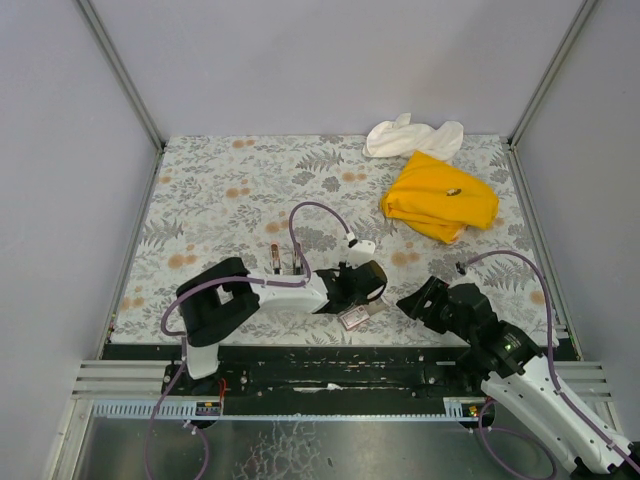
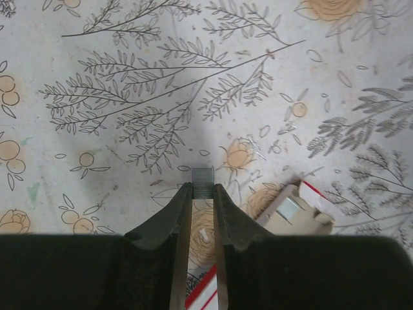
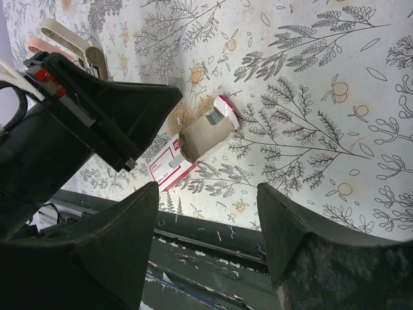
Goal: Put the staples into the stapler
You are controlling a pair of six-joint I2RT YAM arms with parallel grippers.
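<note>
My left gripper (image 2: 203, 188) is shut on a short grey strip of staples (image 2: 204, 175), held at the fingertips above the floral table. The staples box (image 1: 357, 316) lies open by the near edge, just under that gripper (image 1: 362, 288); its tan inner piece (image 2: 303, 216) is pulled out, with a staple strip showing inside. The box (image 3: 193, 147) also lies ahead of my right gripper (image 3: 206, 194), which is open and empty over the table's front rail. The stapler (image 1: 284, 258), cream and pink, lies open left of the left gripper; it shows again as the stapler (image 3: 70, 37) at upper left.
A yellow cloth (image 1: 440, 196) with a small dark object on it and a white cloth (image 1: 410, 137) lie at the back right. The black front rail (image 3: 213, 242) is marked with chipped, worn paint. Walls enclose the table on three sides.
</note>
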